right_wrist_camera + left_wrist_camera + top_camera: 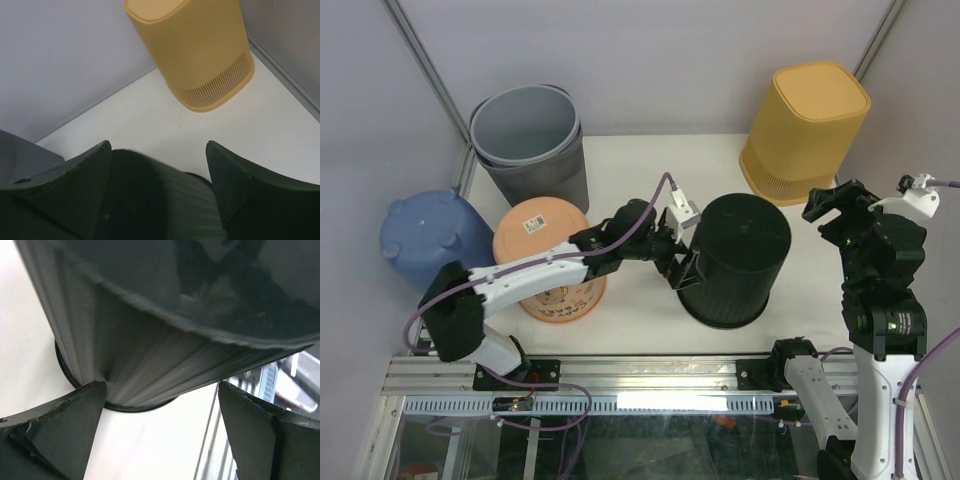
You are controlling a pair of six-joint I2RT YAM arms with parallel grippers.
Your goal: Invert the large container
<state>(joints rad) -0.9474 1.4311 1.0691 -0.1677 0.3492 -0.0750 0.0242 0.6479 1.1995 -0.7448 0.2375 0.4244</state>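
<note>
Bins stand about the counter [640,165]; grey bins [532,150] nested; black bin [735,262] central, left hand [683,268] spread beside its wall; right hand [828,206] spread, well clear; the left wrist view shows its lower rim on the counter.

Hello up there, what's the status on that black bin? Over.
Left gripper open beside black bin, not clamped. Right gripper open, clear on its right. Bin stands mouth-down on table. Nothing in the way.

Black ribbed container [745,250], yellow slatted bin [807,125], grey bins [530,145], blue tub [430,235], orange bucket [520,240]
</note>
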